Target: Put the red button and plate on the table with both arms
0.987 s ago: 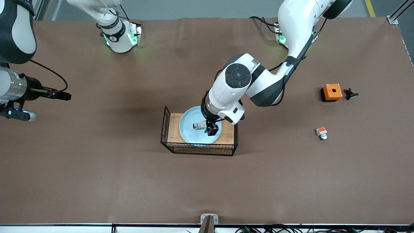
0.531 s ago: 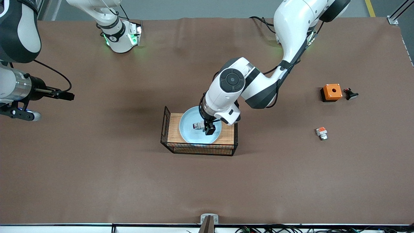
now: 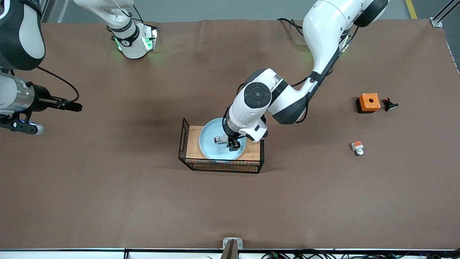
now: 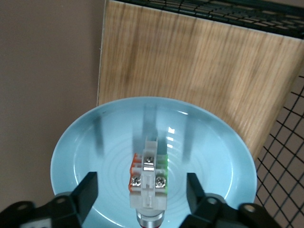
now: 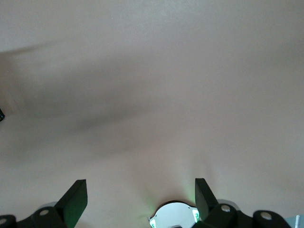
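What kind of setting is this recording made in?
Probably a robot lab bench: two white jointed arms bolted to a brown matte-covered table, with an orange box and small push-button parts laid out as props.

The brown table (image 3: 107,187) is carrying a wire stand (image 3: 221,163) at its middle, and, toward the left arm's end, an orange box (image 3: 368,102), a black button (image 3: 390,104) and a white piece (image 3: 357,148)
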### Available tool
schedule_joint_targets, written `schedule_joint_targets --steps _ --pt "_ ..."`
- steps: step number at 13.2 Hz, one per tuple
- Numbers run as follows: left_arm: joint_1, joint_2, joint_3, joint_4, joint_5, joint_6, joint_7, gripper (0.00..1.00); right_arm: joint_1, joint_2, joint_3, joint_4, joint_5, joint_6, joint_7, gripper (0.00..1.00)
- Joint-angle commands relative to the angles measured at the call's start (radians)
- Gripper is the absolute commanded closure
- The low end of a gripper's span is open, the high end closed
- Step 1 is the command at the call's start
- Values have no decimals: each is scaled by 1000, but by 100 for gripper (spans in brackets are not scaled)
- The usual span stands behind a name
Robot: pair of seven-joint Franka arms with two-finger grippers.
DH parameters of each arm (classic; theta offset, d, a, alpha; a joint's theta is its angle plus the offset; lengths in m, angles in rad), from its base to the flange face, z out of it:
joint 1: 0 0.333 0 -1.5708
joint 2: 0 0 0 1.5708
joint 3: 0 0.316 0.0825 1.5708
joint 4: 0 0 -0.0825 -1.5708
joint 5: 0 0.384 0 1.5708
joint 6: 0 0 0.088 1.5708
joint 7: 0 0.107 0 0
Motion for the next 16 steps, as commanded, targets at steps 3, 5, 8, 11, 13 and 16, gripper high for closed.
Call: schedule_joint_targets --steps 3,5,8,11,13,16 --pt "-14 22 10 28 16 12 9 60 -8 -14 1 -12 -12 -2 13 0" --pt "-14 24 10 28 16 12 9 80 -8 -14 1 -12 -12 -1 21 0" --pt "-8 7 10 30 16 12 9 85 6 -14 4 -8 -12 1 135 1" --pt "3 -54 9 30 18 0 11 85 78 -16 7 -2 1 10 376 0" --pt "3 -109 7 28 53 -46 33 85 165 -17 7 7 3 10 541 0" --pt "18 -187 -1 27 47 -164 144 85 291 -24 9 24 43 12 813 0"
